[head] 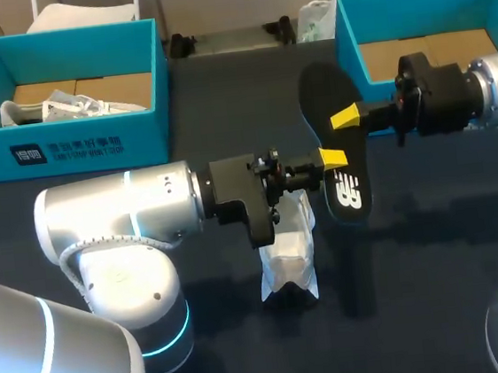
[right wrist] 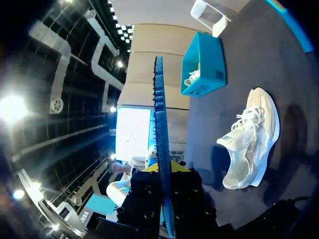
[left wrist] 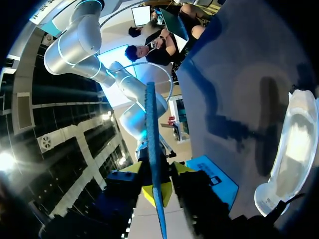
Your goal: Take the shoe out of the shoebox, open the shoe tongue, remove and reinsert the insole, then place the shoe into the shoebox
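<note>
A black insole [head: 321, 94] hangs upright above the table's middle, held between both arms. My right gripper [head: 347, 116] comes in from the right and is shut on its middle; in the right wrist view the insole [right wrist: 159, 124] stands edge-on, pinched in that gripper [right wrist: 164, 172]. My left gripper [head: 333, 157] is at the insole's lower part. In the left wrist view its fingers stand slightly apart on either side of the insole's thin edge [left wrist: 152, 134], so this gripper [left wrist: 157, 191] is open. The white shoe [head: 287, 254] lies on the table under my left arm, also visible as a shoe [right wrist: 249, 137] beside the right gripper.
A teal shoebox [head: 75, 138] at the back left holds another white shoe and paper. A second teal shoebox [head: 345, 43] stands at the back right, behind my right arm. The dark table surface [head: 418, 267] lies bare in front of the right arm.
</note>
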`<state>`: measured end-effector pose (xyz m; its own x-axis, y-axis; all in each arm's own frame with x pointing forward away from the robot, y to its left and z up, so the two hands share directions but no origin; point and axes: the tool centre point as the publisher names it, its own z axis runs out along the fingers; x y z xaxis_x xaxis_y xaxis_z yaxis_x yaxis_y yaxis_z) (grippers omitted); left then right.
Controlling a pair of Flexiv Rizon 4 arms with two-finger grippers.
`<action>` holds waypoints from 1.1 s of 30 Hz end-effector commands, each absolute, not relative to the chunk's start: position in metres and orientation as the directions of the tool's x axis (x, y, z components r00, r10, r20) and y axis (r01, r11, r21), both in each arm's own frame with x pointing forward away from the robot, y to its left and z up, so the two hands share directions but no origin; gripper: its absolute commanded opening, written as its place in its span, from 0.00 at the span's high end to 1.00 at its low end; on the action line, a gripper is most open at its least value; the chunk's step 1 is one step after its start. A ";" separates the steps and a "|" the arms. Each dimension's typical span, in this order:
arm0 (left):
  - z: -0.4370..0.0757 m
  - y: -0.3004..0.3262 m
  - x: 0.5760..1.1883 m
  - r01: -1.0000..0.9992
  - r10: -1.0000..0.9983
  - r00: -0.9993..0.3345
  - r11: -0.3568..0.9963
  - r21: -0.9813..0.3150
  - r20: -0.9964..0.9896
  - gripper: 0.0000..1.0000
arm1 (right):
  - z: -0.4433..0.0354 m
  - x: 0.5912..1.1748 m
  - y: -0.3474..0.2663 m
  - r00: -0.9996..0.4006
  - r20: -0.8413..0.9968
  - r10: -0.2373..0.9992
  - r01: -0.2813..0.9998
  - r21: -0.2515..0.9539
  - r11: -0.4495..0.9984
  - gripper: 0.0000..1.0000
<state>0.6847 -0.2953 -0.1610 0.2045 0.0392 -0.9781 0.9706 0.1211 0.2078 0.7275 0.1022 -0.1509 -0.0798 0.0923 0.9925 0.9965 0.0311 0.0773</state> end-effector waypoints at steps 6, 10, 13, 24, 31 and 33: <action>-0.162 -0.262 0.695 0.977 0.072 0.174 0.113 0.182 -0.982 0.00 | -0.157 0.727 0.094 -0.074 0.993 0.089 0.997 0.071 0.027 1.00; -0.161 -0.250 0.702 0.979 0.086 0.154 0.121 0.163 -0.984 0.00 | -0.160 0.726 0.091 -0.067 0.994 0.088 0.998 0.065 0.027 1.00; -0.155 -0.240 0.707 0.979 0.087 0.167 0.107 0.176 -0.982 0.00 | -0.164 0.726 0.090 -0.063 0.994 0.089 0.998 0.061 0.026 1.00; -0.147 -0.222 0.718 0.987 0.168 0.111 0.096 0.129 -0.979 0.00 | -0.173 0.726 0.091 -0.049 0.995 0.086 0.998 0.045 0.045 1.00; -0.147 -0.222 0.718 0.987 0.168 0.111 0.096 0.129 -0.979 0.00 | -0.174 0.728 0.090 -0.054 0.995 0.084 0.997 0.050 0.051 1.00; -0.147 -0.222 0.718 0.987 0.168 0.111 0.096 0.129 -0.979 0.00 | -0.176 0.728 0.090 -0.052 0.995 0.082 0.997 0.048 0.052 1.00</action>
<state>0.7183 -0.2211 -0.1469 0.1100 0.1665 -0.9799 0.9872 0.0962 0.1272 0.7267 0.0891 -0.1737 -0.0536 0.0841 0.9950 0.9976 0.0478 0.0497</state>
